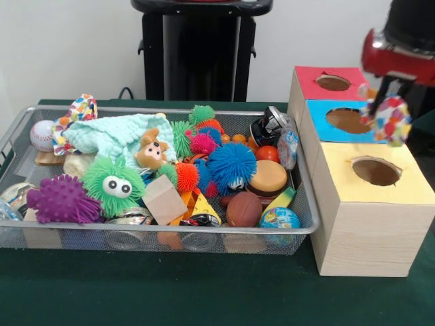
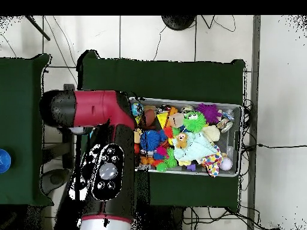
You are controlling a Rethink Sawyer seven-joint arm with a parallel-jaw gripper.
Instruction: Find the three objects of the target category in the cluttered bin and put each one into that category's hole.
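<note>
My gripper (image 1: 379, 100) hangs at the right, above the wooden box, shut on a cloth toy (image 1: 389, 121) with a confetti pattern. The toy dangles over the right edge of the blue section's hole (image 1: 346, 120), with the yellow section's hole (image 1: 376, 171) just in front and the red section's hole (image 1: 333, 82) behind. A second confetti-patterned cloth toy (image 1: 81, 109) lies at the bin's back left corner, also seen in the overhead view (image 2: 211, 165). In the overhead view the arm (image 2: 108, 162) covers the gripper and the box.
The wire bin (image 1: 307, 204) holds several toys: a mint cloth (image 1: 112, 132), a plush bear (image 1: 151, 151), spiky balls purple (image 1: 62, 199), green (image 1: 115, 182) and blue (image 1: 232, 165), a baseball (image 1: 42, 134), a wooden block (image 1: 164, 199), a toy football (image 1: 243, 209).
</note>
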